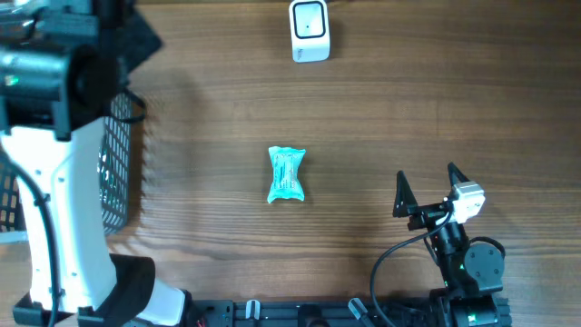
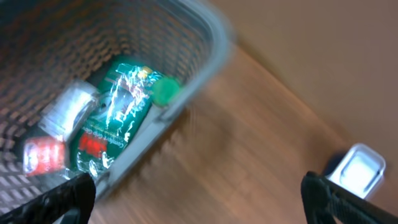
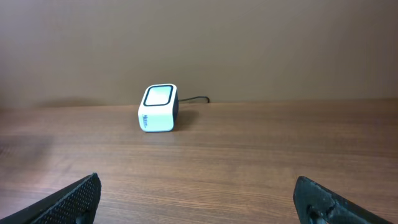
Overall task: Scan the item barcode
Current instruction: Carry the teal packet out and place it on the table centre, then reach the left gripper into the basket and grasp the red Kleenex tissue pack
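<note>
One teal packet (image 1: 287,174) lies on the wooden surface (image 1: 209,109), and it is the only loose item out there. There is one white scanner (image 1: 310,30) with a cable, standing at the far edge, slightly right of the packet's line. One dark mesh basket (image 1: 118,173) sits at the left, partly under the left arm.

The left wrist view is blurred, but the basket (image 2: 211,37) seems to hold four things: a shiny green packet (image 2: 115,118), a small green round piece (image 2: 165,90), a pale wrapped item (image 2: 68,109) and a red one (image 2: 43,155).

The teal packet lies flat in the middle of the surface, well apart from scanner, basket and both arms. Its long axis runs near to far, leaning only slightly, with one crimped end toward the scanner and the other toward the robot. The print is too small to tell which end is the top.

There are two pincers. The left pincer (image 2: 196,186) hangs above the basket's rim with its fingers spread wide, holding nothing. The right pincer (image 1: 426,174) sits near the right side, level with the packet — fingers equally wide apart, nothing between them, facing the scanner (image 3: 158,108).
</note>
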`<state>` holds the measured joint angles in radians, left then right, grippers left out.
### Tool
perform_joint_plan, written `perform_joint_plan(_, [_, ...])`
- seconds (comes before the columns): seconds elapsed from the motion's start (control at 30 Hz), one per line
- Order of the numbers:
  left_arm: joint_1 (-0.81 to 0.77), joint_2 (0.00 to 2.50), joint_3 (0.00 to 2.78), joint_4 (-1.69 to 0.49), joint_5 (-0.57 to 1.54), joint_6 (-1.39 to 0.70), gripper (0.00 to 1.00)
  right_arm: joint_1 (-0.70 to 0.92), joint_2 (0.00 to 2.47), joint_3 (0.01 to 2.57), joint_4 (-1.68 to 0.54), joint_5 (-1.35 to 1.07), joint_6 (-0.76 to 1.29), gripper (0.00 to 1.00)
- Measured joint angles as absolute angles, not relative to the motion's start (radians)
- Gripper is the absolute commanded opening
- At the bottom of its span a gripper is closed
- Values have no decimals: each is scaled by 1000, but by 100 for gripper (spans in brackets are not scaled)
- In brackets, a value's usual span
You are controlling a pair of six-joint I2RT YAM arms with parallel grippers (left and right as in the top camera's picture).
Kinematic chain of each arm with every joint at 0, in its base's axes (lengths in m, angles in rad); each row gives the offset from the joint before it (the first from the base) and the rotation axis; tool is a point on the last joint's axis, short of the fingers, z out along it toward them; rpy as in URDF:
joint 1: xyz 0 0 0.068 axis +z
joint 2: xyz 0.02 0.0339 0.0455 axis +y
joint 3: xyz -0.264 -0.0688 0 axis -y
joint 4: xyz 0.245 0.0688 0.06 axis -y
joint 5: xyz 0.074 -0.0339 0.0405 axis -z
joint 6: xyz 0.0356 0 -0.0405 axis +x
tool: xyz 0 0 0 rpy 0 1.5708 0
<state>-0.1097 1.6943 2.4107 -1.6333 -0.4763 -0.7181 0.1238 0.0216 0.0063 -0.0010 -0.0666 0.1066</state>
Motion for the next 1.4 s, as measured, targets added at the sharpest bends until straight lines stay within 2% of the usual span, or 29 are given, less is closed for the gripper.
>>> perform_joint_plan(0.1, [215, 1698, 2411, -1682, -423, -933, 100, 124, 21, 6, -1, -67, 107, 100])
perform_joint_plan(0.2, [427, 1697, 2411, -1683, -344, -1017, 100, 124, 21, 6, -1, -67, 107, 100])
perform_joint_plan(0.3, [554, 1696, 2408, -1684, -314, -1072, 100, 124, 21, 6, -1, -67, 107, 100])
perform_joint_plan(0.43, [639, 1696, 2307, -1682, -283, -1165, 100, 124, 21, 6, -1, -67, 107, 100])
perform_joint_plan(0.63, [667, 1704, 1878, -1601, -263, -1551, 100, 124, 21, 6, -1, -67, 107, 100])
perform_joint_plan(0.8, [667, 1710, 1545, -1286, -263, -1654, 100, 124, 22, 6, -1, -67, 107, 100])
perform_joint_plan(1.2, [667, 1728, 1415, -1192, -377, -1667, 100, 124, 22, 6, -1, -67, 107, 100])
perform_joint_plan(1.23, [667, 1746, 1414, -1192, -377, -1667, 99, 124, 22, 6, -1, -67, 107, 100])
perform_joint_plan(1.3, [667, 1809, 1414, -1192, -377, -1667, 87, 124, 22, 6, -1, -67, 107, 100])
perform_joint_plan(1.4, [667, 1874, 1412, -1192, -384, -1670, 87, 124, 22, 6, -1, -67, 107, 100])
